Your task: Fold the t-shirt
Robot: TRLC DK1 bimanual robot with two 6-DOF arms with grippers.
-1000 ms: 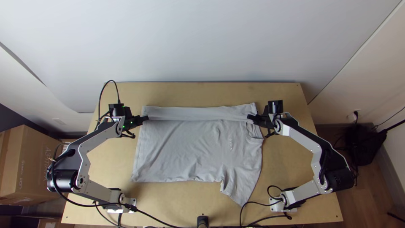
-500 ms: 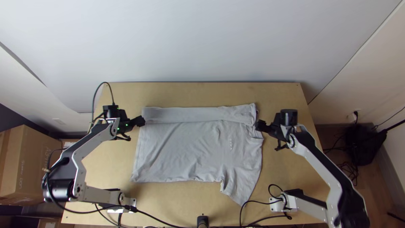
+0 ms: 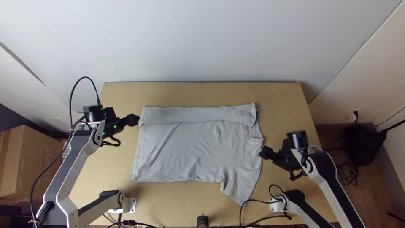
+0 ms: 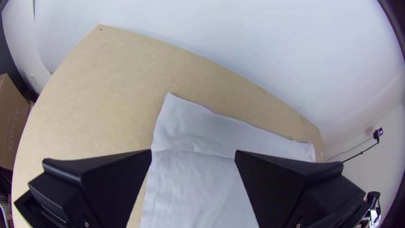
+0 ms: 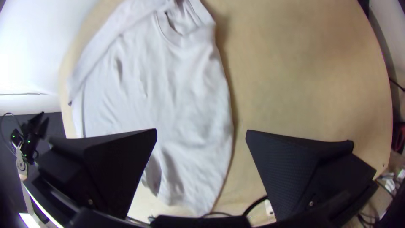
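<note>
In front of me, a grey shirt [image 3: 185, 147] is lying on the table [image 3: 291, 99] (its far side is folding over in a strip), while the left gripper [image 3: 134, 120] and right gripper [image 3: 265, 152] are hovering near opposite ends, fingers spreading wide, gripping nothing.

You are viewing a light grey t-shirt [image 3: 185, 147], lying spread on the wooden table [image 3: 202, 93]; its far side is forming a folded strip [image 3: 190, 114], its collar [image 3: 254, 132] facing right.
</note>
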